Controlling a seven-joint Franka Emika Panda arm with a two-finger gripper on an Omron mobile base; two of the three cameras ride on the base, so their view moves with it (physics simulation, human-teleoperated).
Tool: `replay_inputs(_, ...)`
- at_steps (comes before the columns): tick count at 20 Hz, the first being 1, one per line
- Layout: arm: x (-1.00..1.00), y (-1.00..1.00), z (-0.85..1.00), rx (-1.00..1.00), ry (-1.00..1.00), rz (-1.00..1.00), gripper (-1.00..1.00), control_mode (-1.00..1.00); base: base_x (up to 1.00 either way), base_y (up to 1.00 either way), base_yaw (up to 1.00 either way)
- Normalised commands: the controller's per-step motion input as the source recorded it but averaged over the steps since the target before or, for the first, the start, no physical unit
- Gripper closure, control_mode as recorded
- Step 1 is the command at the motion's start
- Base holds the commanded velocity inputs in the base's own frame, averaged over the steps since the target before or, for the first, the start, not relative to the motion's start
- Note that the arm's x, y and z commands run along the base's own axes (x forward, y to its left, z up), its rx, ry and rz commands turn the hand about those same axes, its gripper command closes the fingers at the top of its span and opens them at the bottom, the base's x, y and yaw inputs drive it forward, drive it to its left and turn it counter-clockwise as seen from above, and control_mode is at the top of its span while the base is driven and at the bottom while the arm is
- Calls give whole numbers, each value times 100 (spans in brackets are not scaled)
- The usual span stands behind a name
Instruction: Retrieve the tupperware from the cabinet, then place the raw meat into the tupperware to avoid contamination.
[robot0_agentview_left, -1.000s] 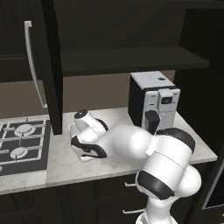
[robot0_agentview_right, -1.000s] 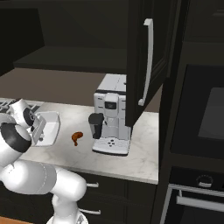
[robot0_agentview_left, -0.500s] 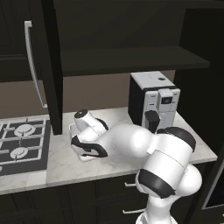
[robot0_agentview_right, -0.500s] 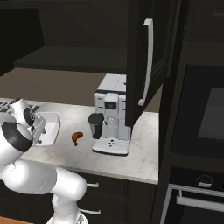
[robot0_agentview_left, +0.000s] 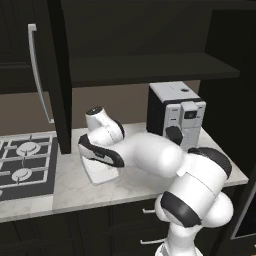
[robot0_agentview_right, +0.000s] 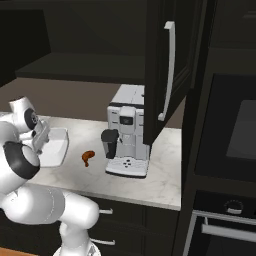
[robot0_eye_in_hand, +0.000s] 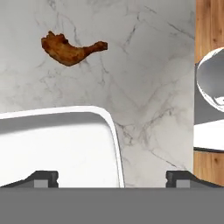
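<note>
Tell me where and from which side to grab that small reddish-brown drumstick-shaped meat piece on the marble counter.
Grip the reddish-brown drumstick-shaped meat piece across its thick rounded end, coming straight down from above. It lies flat on the marble counter, apart from the white rectangular container, so only its top and sides are exposed; the thin end looks slippery.

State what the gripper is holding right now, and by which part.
Nothing is held. The gripper is open, its fingertips spread wide above the tupperware, which rests on the counter. The raw meat lies apart on the marble.

Marble counter (robot0_agentview_right: 160, 175) — tupperware (robot0_agentview_right: 56, 150), raw meat (robot0_agentview_right: 88, 157), coffee machine (robot0_agentview_right: 127, 132)
</note>
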Motion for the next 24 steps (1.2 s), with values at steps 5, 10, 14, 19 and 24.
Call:
replay_inputs(5, -18, -6, 67, 12, 2, -13, -100, -100, 0, 0, 0)
replay_inputs(10, -10, -25, 5, 3, 2, -23, -100, -100, 0, 0, 0)
replay_inputs(14, -24, -25, 36, 3, -12, -24, -100, -100, 0, 0, 0)
replay_inputs(19, -16, -29, 21, 0, -12, -26, -100, -100, 0, 0, 0)
replay_inputs(24, -15, -50, -6, 2, -3, -26, -100, -100, 0, 0, 0)
